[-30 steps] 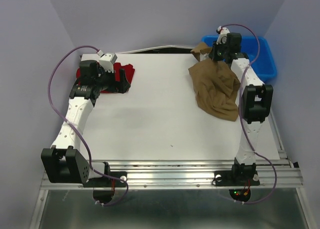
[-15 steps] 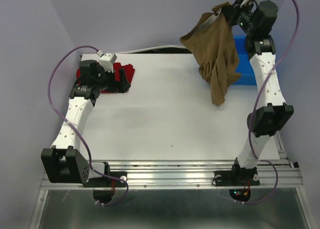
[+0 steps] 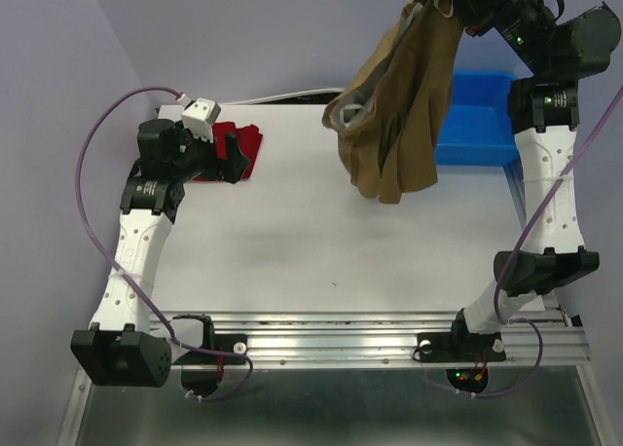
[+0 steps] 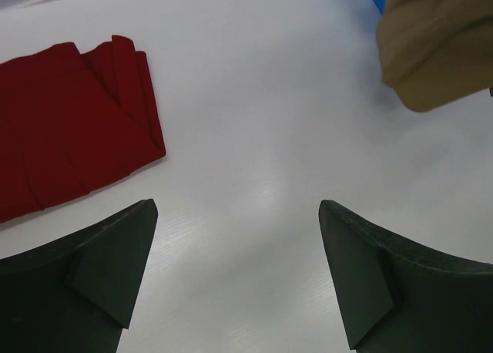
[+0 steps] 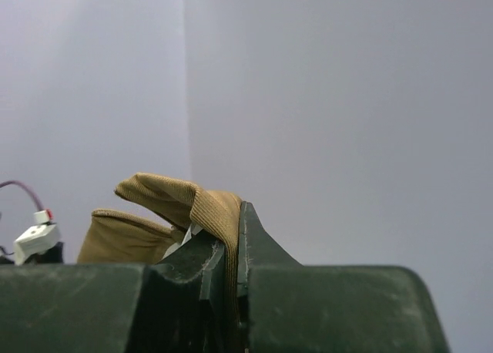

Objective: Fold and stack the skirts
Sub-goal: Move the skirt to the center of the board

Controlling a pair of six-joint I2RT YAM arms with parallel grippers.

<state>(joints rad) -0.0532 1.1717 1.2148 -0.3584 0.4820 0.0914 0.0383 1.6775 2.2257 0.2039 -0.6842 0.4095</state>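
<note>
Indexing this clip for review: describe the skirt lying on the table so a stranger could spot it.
On the white table, look to the far left corner, beside the left gripper. The deep red skirt lies there folded flat; the tan-brown skirt hangs in the air from the right gripper.

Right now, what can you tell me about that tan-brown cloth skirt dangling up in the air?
The tan-brown cloth skirt is soft, finely ribbed, creased lengthwise. It hangs bunched in mid-air over the far right of the white table, near the blue plastic bin, apparently clear of both. The right gripper is shut on its top edge; a pale patch shows at one fold.
</note>
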